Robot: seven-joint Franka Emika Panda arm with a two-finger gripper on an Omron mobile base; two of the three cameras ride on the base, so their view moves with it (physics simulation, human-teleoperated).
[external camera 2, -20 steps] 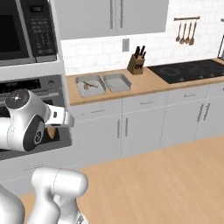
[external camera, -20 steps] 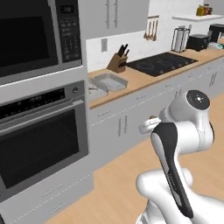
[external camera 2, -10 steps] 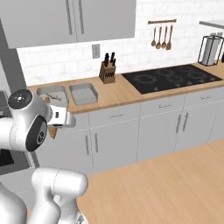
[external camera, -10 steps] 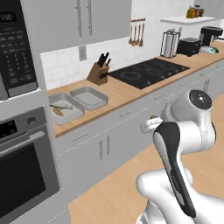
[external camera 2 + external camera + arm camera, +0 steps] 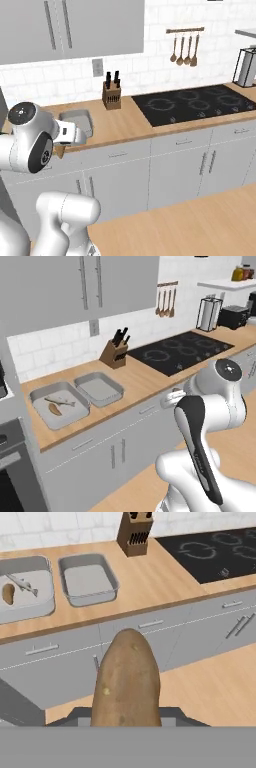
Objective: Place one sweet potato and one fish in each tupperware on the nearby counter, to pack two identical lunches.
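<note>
On the bench, two grey tupperware trays are seen side by side. The left tray is loaded with a sweet potato and a fish; the right tray, just beside it, is seen with a bare floor. Further right, a knife block is set against the wall, then the black stovetop. In the hand view, a second sweet potato is held upright by the closed hand, in front of the grey cabinet fronts.
</note>
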